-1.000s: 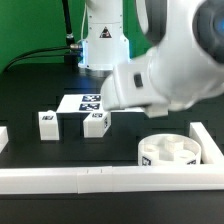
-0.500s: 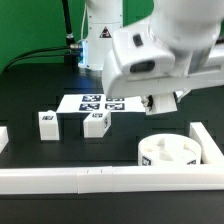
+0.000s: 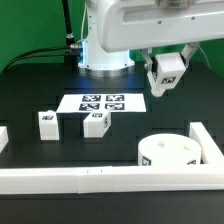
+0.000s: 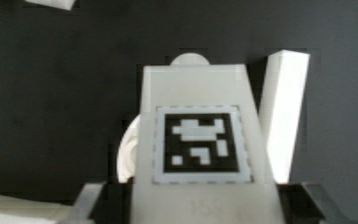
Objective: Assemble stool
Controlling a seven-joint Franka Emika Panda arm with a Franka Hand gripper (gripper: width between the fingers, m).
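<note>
Up at two o'clock over the bench (image 3: 30,90), pinched a tilted leg block (image 3: 166,70) in the hand (image 3: 164,80), well apart from the seat (image 3: 172,152) at five o'clock; could have slipped or met the seat crooked through that tilt.

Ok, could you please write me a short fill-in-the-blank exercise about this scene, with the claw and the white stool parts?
1. The claw holds one small white rectangular plastic leg block in the air, ____ the black table.
2. ____ more leg blocks lie on the table.
3. The round white plastic ring-shaped seat sits inside the long white border rails, on the exterior view's ____ side.

Missing words: above; two; right.
</note>
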